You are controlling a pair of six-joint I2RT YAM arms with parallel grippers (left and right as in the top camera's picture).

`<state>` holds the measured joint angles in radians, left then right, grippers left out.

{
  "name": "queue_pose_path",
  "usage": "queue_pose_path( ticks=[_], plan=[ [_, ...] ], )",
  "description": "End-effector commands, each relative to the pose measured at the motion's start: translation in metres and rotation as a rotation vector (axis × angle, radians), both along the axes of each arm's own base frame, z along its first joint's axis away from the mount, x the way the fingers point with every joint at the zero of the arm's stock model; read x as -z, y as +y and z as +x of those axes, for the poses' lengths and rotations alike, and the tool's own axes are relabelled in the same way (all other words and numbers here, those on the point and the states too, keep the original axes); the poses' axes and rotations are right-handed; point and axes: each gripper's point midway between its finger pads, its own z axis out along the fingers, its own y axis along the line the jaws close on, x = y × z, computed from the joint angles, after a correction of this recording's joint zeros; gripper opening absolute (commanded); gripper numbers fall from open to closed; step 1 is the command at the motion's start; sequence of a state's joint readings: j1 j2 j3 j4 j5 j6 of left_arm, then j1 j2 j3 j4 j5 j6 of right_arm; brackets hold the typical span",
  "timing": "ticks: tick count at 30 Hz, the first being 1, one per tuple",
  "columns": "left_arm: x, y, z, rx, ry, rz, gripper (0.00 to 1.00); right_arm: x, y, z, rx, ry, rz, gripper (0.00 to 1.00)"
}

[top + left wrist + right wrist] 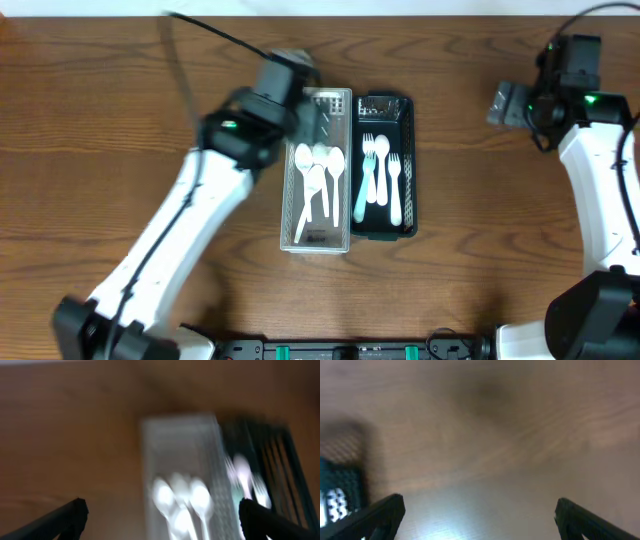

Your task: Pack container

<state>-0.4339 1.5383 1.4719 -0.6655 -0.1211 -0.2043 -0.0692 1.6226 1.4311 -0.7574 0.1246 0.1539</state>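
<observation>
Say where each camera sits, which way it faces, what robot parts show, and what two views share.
Overhead: fixed above, looking straight down on the table, the clear tray of spoons and the black tray of forks; left arm and right arm show.
Left wrist: on the left arm, looking down past its open left claw at both trays, blurred.
Right wrist: on the right arm, looking past its open right claw at bare wood, black tray at left edge.
Shared: overhead and left wrist both show the spoons and trays.
</observation>
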Motion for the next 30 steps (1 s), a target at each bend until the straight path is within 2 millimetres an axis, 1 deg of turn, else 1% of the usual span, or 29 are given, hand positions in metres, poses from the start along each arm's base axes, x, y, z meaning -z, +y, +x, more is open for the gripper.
queue_pose_path(
  ticks=[1,3,5,7,9,11,14,16,18,21,23,24,25,27,28,30],
  plan=[
    [-0.021,0.06,0.025,-0.182,-0.101,0.066,0.98,-0.017,0.025,0.024,-0.119,-0.097,-0.047,0.99],
    [-0.031,0.085,0.04,-0.25,-0.154,0.047,0.98,-0.035,0.037,0.042,-0.144,-0.198,-0.053,0.99],
    [-0.045,0.11,0.056,-0.316,-0.226,0.024,0.98,-0.057,0.046,0.061,-0.159,-0.318,-0.057,0.99],
    [-0.061,0.136,0.069,-0.38,-0.308,0.003,0.98,-0.083,0.049,0.077,-0.16,-0.44,-0.062,0.99],
    [-0.074,0.162,0.077,-0.439,-0.37,-0.008,0.98,-0.109,0.05,0.09,-0.156,-0.561,-0.07,0.99],
    [-0.079,0.183,0.078,-0.483,-0.391,-0.006,0.98,-0.121,0.048,0.094,-0.165,-0.608,-0.101,0.99],
    [-0.082,0.208,0.072,-0.531,-0.393,0.004,0.98,-0.12,0.043,0.089,-0.214,-0.574,-0.188,0.99],
    [-0.083,0.211,0.066,-0.525,-0.39,-0.005,0.98,-0.123,0.038,0.083,-0.201,-0.567,-0.197,0.99],
    [-0.085,0.207,0.056,-0.503,-0.394,-0.026,0.98,-0.134,0.034,0.075,-0.172,-0.602,-0.174,0.99],
    [-0.083,0.206,0.037,-0.494,-0.405,-0.025,0.98,-0.158,0.026,0.053,-0.137,-0.66,-0.162,0.99],
    [-0.081,0.197,0.021,-0.453,-0.425,-0.055,0.98,-0.178,0.025,0.03,-0.127,-0.727,-0.163,0.99],
    [-0.082,0.192,0.014,-0.431,-0.439,-0.072,0.98,-0.184,0.025,0.022,-0.124,-0.753,-0.166,0.99],
    [-0.082,0.185,0.003,-0.404,-0.46,-0.09,0.98,-0.191,0.024,0.006,-0.116,-0.789,-0.171,0.99],
    [-0.083,0.175,-0.016,-0.377,-0.491,-0.105,0.98,-0.202,0.021,-0.018,-0.093,-0.848,-0.186,0.99],
    [-0.083,0.169,-0.029,-0.36,-0.507,-0.111,0.98,-0.208,0.018,-0.034,-0.075,-0.896,-0.195,0.99],
    [-0.082,0.16,-0.05,-0.329,-0.529,-0.118,0.98,-0.213,0.017,-0.059,-0.064,-0.949,-0.196,0.99]
  ],
)
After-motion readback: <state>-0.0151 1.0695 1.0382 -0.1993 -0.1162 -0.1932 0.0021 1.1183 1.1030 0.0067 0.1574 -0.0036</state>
